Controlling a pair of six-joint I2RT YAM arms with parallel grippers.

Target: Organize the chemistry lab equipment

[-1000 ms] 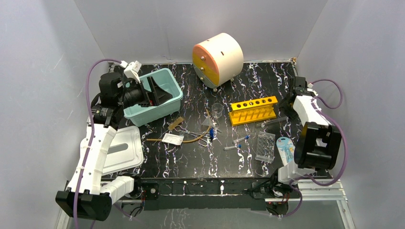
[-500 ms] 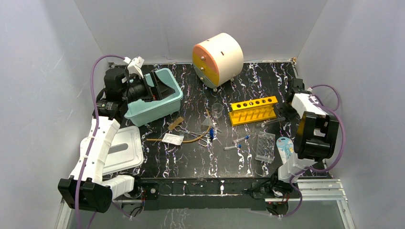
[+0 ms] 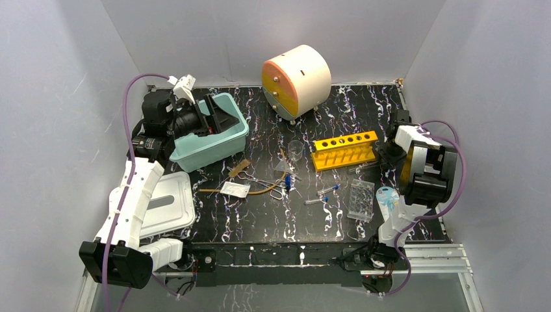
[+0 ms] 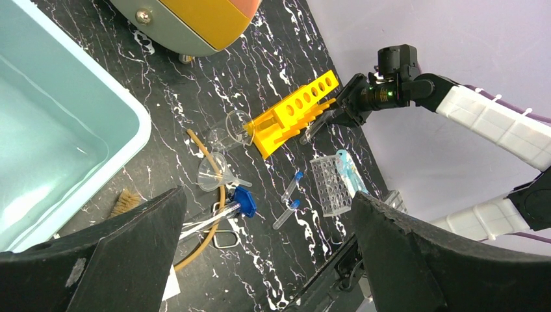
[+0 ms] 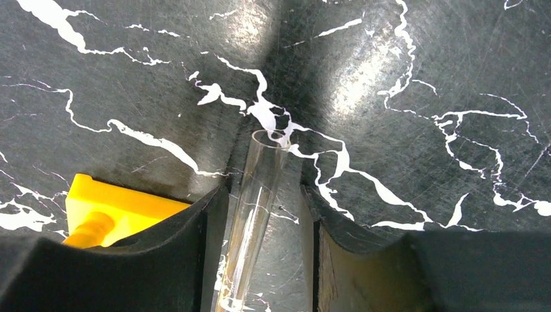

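Right gripper [image 5: 263, 195] is down at the worktop [image 3: 260, 221], jaws apart astride a clear glass tube [image 5: 268, 156]. There's daylight on both sides, so not clamped yet. The tube lies flat just beside the right end of the yellow rack [image 3: 344, 149], open mouth pointing away from me. Risks as I see them: the tube sits skewed between my fingers, so one pad likely touches first and pivots or rolls it, and round glass on a slick hard top could squirt out. Squeezing hard could crack it. My inner finger is close to the rack, so a sloppy close or lift may shove the rack or snag it. My tips look very near the surface, so any further drop scrapes. If I catch the tube near one end it will probably droop on the lift. Left gripper [image 4: 266, 201] hangs over the teal bin [image 3: 208, 148] at the back left, jaws wide, nothing in them, so no clash risk from there. The rest of the kit is loose mid-worktop: funnel [image 4: 211, 175], blue-capped tubes [image 3: 323, 194], forceps [image 3: 269, 185], brush [image 3: 239, 169], packet [image 3: 234, 189], with the well plate [image 3: 360, 198] nearer my base. Surface is black with white veining, glossy and scuffed under the wrist camera, so clear glass reads poorly against it. Plain pale walls [image 3: 227, 39] box in three sides. My arm is folded tight against the right one, so there's little swing room.
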